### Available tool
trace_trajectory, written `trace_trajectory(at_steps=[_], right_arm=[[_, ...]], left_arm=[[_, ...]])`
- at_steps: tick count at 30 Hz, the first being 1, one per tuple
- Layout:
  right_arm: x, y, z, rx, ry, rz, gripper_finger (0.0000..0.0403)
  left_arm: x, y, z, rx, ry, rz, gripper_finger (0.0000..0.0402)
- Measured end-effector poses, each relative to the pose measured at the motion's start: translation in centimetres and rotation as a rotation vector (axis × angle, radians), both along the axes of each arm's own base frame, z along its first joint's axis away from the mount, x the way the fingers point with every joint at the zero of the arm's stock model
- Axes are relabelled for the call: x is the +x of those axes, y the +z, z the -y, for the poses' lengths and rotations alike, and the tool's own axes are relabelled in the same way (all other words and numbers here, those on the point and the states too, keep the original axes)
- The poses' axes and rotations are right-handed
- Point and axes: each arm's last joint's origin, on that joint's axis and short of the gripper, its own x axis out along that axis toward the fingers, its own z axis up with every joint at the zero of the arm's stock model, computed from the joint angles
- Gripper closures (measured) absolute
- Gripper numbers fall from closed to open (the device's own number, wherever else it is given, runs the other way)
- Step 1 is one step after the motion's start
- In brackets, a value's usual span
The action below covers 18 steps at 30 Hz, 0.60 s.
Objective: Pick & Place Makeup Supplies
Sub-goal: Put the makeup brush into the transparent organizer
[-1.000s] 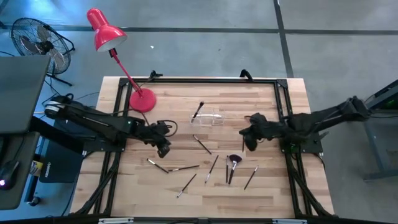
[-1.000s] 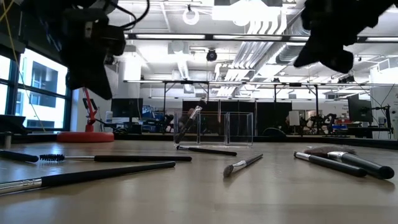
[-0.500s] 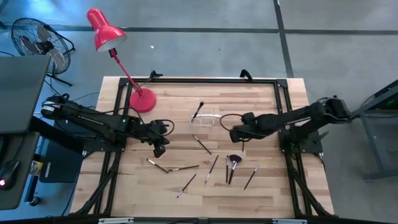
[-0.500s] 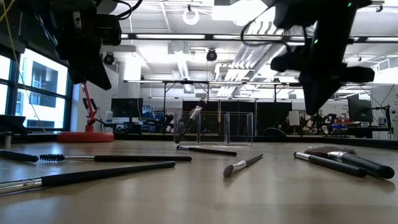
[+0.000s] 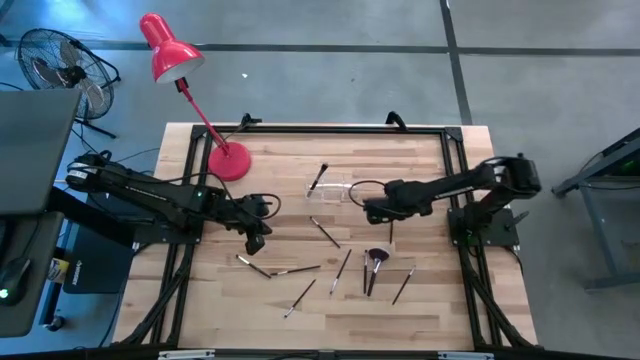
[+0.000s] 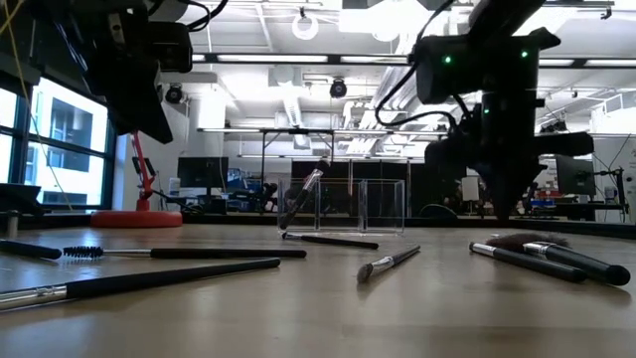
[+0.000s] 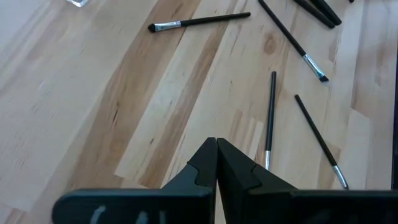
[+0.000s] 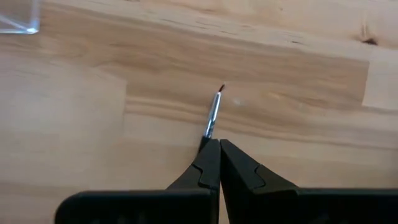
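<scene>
right pincer (image 5: pixel 371 212) is fully closed and empty, poised over the surface (image 5: pixel 420 160) beside the clear holder (image 5: pixel 337 190). left pincer (image 5: pixel 257 240) is closed, empty. makeup supplies (image 5: pixel 345 266) lie scattered on the surface; one brush (image 5: pixel 318 178) stands in the holder.

Thin dark-handled makeup brushes (image 5: pixel 323 232) lie scattered mid-desk (image 5: pixel 440 300); a small clear plastic holder (image 5: pixel 337 190) stands behind them, one brush inside.

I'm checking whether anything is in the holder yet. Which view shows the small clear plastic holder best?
The low view: the small clear plastic holder stands side-on, with one thin dark brush leaning in its left compartment. The high view shows it only as a faint outline. Each wrist view catches just a corner.
</scene>
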Motion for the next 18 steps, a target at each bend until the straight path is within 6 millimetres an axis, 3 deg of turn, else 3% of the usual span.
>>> trace_trajectory(at_steps=[9, 18], right_arm=[[0.39, -0.22, 0.64, 0.013, 0.011, 0.02, 0.0395], [0.5, -0.17, 0.25, 0.0, 0.02, 0.034, 0.0314]], left_arm=[[0.03, 0.02, -0.07, 0.016, 0.015, 0.004, 0.0401], [0.03, 0.03, -0.08, 0.019, 0.019, 0.005, 0.0401]])
